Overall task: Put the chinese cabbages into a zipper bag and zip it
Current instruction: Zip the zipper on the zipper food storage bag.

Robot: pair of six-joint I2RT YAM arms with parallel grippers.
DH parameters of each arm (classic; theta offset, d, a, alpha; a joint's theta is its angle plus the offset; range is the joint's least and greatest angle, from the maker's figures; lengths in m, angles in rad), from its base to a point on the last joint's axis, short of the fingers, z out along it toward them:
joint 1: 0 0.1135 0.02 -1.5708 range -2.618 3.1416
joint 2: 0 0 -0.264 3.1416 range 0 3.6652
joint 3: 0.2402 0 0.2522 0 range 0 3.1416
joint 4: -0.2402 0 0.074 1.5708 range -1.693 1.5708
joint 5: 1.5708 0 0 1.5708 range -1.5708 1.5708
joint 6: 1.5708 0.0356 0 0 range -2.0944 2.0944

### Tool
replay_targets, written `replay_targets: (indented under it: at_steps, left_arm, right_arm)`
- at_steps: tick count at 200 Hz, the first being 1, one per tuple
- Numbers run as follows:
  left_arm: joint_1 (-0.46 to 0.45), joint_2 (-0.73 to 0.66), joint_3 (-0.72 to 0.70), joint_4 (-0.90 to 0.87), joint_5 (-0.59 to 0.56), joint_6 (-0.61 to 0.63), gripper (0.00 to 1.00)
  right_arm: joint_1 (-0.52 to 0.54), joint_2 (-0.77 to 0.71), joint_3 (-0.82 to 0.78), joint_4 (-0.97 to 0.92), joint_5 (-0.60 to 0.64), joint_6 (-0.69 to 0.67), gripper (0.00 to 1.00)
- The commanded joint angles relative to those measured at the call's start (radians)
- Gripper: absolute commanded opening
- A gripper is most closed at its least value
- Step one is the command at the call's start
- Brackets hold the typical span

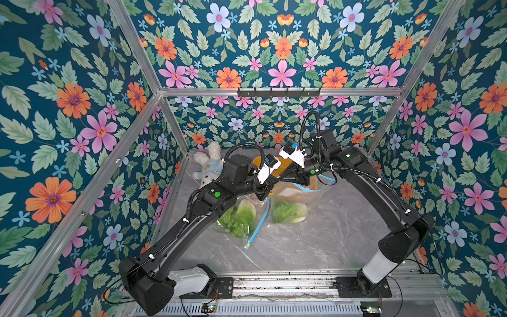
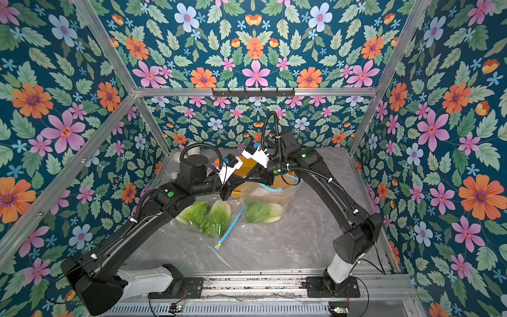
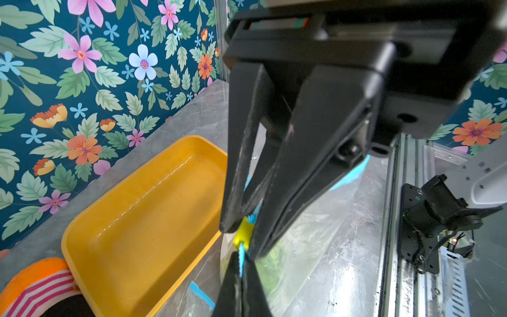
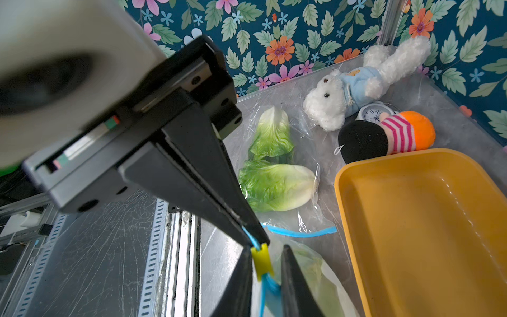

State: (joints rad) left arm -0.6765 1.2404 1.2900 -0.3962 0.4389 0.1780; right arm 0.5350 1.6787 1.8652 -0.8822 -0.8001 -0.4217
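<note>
The left claw point(image 3: 242, 238) clamps the blue zipper strip beside the yellow slider point(image 4: 262, 260). The right claw point(image 4: 256, 241) is closing on the slider. One cabbage point(image 1: 288, 212) sits in this bag point(image 1: 290, 196); two cabbages point(image 4: 274, 186) lie in another bag point(image 4: 307, 219) on the bench point(image 1: 301, 247).

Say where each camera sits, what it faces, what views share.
Top views: above the arm bases, looking down at the table; left arm and right arm show.
Left wrist: on left arm, facing yellow tray; left gripper at zip strip beside yellow slider.
Right wrist: on right arm, facing bagged chinese cabbages, plush bear; right gripper closing on yellow slider.
Wrist views share slider and tray.
</note>
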Motion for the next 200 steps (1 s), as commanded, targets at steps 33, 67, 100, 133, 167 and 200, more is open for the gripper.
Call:
replay_targets:
  at_steps: [33,67,100,133,167,200]
  left_arm:
    - [-0.003,-0.019,-0.009,0.068,0.0,0.004,0.0]
    - [0.003,-0.031,-0.027,0.093,-0.023,-0.015,0.0]
    - [0.02,-0.054,-0.058,0.14,-0.041,-0.053,0.0]
    - [0.042,-0.053,-0.068,0.164,-0.034,-0.087,0.0]
    - [0.061,-0.065,-0.08,0.171,-0.059,-0.105,0.0]
    - [0.087,-0.072,-0.091,0.173,-0.075,-0.133,0.0]
  right_arm:
    - [0.002,-0.011,0.013,-0.037,0.056,-0.024,0.12]
    - [0.002,-0.066,0.005,-0.042,0.109,-0.024,0.06]
    - [0.0,-0.089,0.008,-0.067,0.171,-0.011,0.06]
    - [-0.008,-0.101,-0.001,-0.091,0.175,0.007,0.06]
    - [-0.035,-0.136,-0.043,-0.083,0.174,0.039,0.06]
    - [-0.054,-0.172,-0.093,-0.075,0.183,0.063,0.06]
